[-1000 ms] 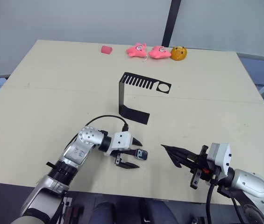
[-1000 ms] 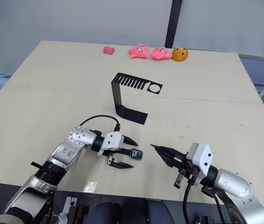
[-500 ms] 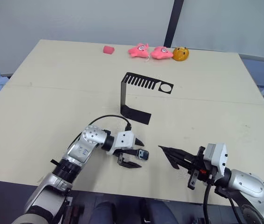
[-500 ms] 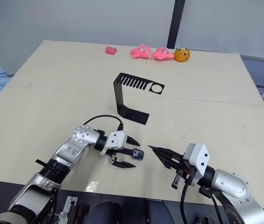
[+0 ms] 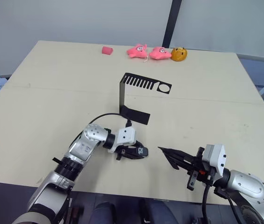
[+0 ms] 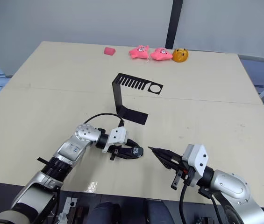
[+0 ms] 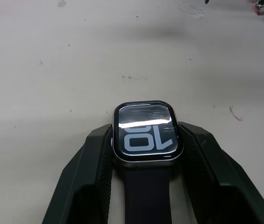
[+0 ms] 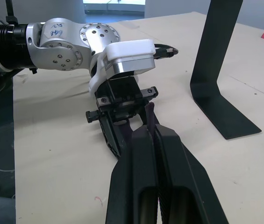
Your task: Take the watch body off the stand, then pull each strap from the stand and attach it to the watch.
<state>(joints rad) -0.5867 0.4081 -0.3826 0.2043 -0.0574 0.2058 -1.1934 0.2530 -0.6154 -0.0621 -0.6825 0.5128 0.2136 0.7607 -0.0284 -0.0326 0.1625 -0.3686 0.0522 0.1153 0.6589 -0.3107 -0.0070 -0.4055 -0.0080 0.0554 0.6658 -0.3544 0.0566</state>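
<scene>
Watch body sat low centre of frame on the desk, clamped at its sides by my left gripper fingers; one strap already attached. Case looked small, rigid, slick; side grip seemed safest. Right gripper fingers closed, apparently pinching the second strap; I couldn't confirm it. Stand empty.

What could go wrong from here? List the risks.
1. The left fingers pinch the watch body only by its sides, so pushing against it may make it slip or twist.
2. The strap in the right fingers is flexible and may buckle instead of seating.
</scene>
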